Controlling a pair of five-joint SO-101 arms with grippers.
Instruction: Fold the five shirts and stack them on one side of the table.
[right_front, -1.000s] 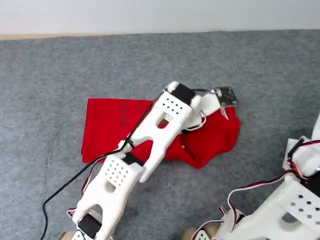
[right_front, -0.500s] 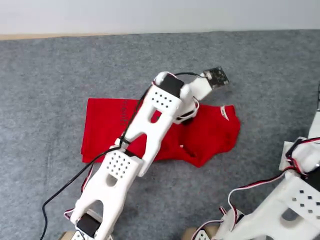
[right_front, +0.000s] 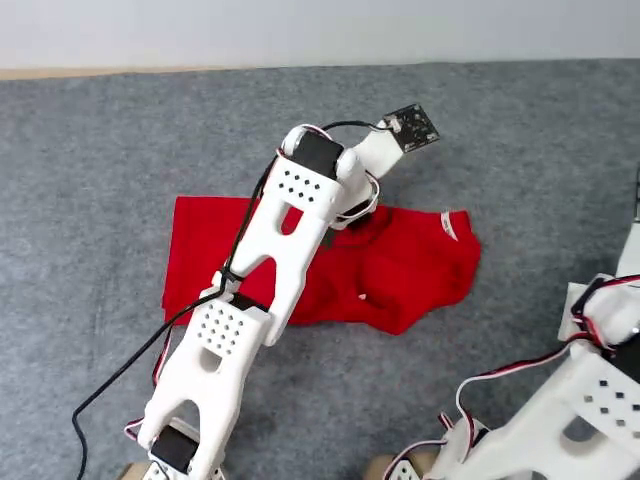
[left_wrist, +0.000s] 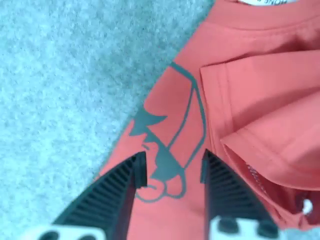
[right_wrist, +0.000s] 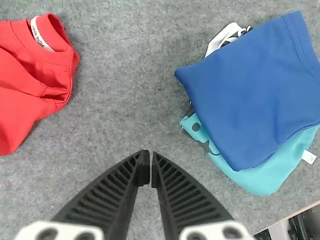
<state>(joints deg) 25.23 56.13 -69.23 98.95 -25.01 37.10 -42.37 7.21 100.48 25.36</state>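
Red shirt (right_front: 410, 265) looks light, limp; we'd pinch an edge fold. Left gripper (left_wrist: 172, 167) slightly parted over it (right gripper (right_wrist: 150, 170) closed, empty).

Left arm (right_front: 225, 345): white printed links, triangular cut-outs, grids of small round holes. Ends in a small dark square camera board (right_front: 410, 127) dotted with tiny components. Black servo block (right_front: 316, 156) just beside the camera board, joined to it by a thin black wire. Thicker black cable (right_front: 128, 370) along the links, up towards the camera board. Right arm (right_front: 590, 400), far from the camera board: same white shell, hole grid, red, black and white wires. Left gripper (left_wrist: 172, 162) and right gripper (right_wrist: 150, 160): black ribbed fingers on white bases with dark round screw holes.
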